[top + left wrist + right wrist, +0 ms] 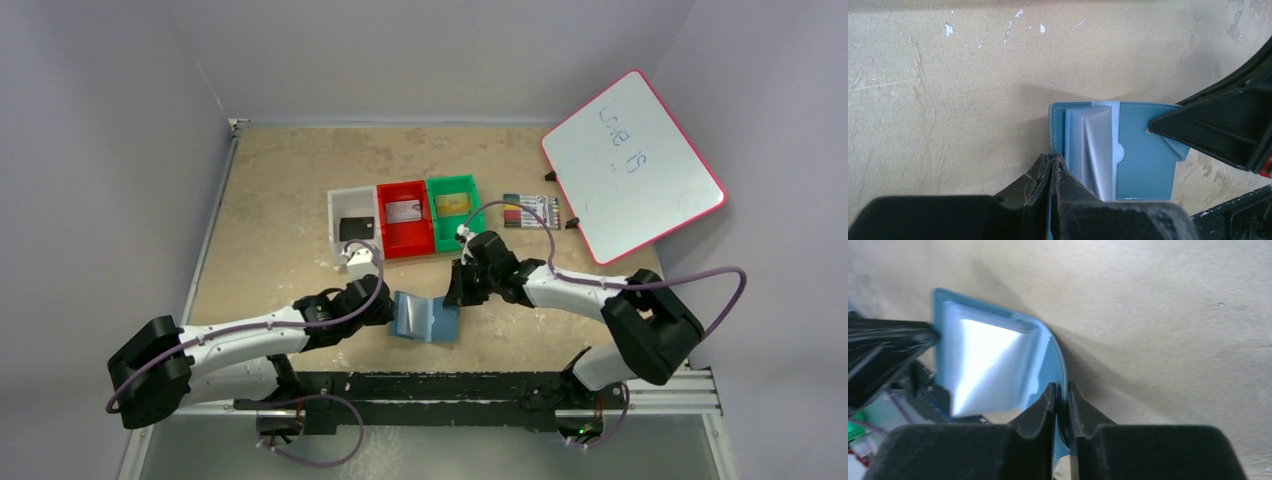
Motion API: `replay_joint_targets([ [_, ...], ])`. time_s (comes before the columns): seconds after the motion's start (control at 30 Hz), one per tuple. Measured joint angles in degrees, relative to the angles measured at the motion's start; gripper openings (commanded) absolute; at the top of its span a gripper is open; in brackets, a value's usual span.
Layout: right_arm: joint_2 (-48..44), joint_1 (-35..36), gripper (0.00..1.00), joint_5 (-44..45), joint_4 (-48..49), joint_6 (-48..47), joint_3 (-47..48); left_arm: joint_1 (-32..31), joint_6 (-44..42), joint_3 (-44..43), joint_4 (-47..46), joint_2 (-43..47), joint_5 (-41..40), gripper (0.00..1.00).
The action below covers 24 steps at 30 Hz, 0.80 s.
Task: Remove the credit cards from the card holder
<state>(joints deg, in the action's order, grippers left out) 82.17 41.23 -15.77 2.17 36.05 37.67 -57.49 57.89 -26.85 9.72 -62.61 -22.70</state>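
Against tan table [290, 180], card holder [425, 317] spans sideways, left claw [1050, 162] to right claw [1062, 392].

Reached both arms in low and angled them toward each other, with the left arm [250, 335] folded back at the elbow out on the far left and the right arm [560, 288] folded back hard at the elbow out on the far right. Pinched the left gripper [1051, 164] tight on one cover edge of the card holder [1143, 160], with nothing but that thin flap between the fingers. Same deal on the other side: had the right gripper [1062, 392] nipped onto the opposite cover edge, jaws nearly together, and kept the two sets of fingertips pointed at each other, close but apart.
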Motion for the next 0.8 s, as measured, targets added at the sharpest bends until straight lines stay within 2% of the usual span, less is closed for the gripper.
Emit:
replay_joint_targets([
  [0.2,3.5,0.0,0.41,5.6,-0.7,-0.8,0.0,0.0,-0.6,0.0,0.5,-0.2,0.7,0.00],
  [0.47,2.4,0.1,0.48,13.3,-6.6,-3.1,3.8,0.0,-1.2,-0.9,1.1,-1.3,1.6,0.00],
  [0.8,-11.0,1.2,0.52,11.0,-8.4,-3.2,7.1,0.0,-1.5,-3.3,2.4,-1.2,1.9,0.00],
])
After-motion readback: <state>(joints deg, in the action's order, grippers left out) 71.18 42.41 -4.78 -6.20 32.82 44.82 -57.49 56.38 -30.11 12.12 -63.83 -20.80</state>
